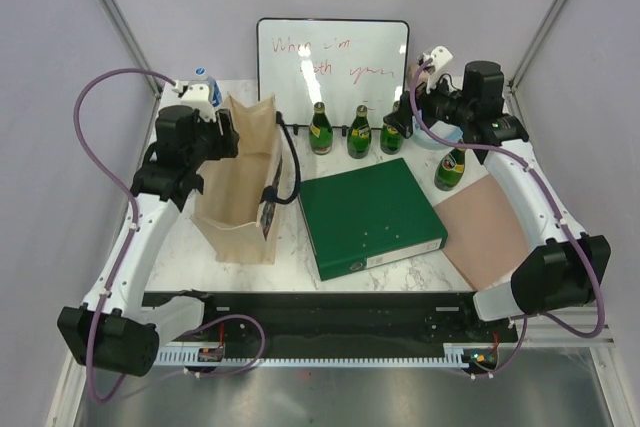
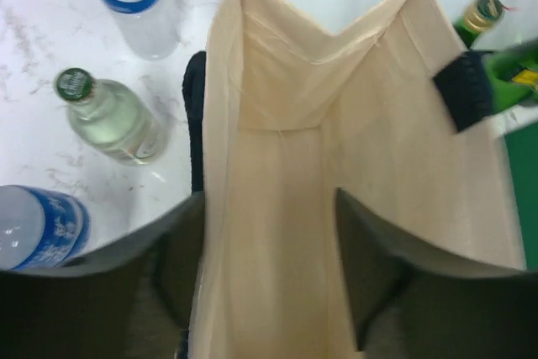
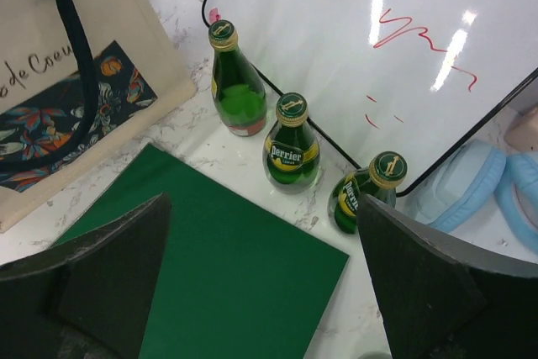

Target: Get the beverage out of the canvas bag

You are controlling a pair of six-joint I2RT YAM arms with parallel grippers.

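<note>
1. The tall beige canvas bag with dark straps (image 1: 240, 227) stands up on the left of the white bench (image 1: 296, 247). Its mouth gapes wide, so a hand can reach in.
2. The left hand (image 2: 269, 233) hangs over that mouth. Its fingers are partly apart and hold nothing.
3. No drink shows inside the bag, and it looks empty between the fingers.
4. The right hand (image 3: 262, 233) is wide open and empty above the green glass bottles (image 3: 292, 140) by the whiteboard (image 3: 378, 31), likely to keep clear.

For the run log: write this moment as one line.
left gripper: open over canvas bag mouth | right gripper: open, near green bottles | bag: upright, nothing visible inside
</note>
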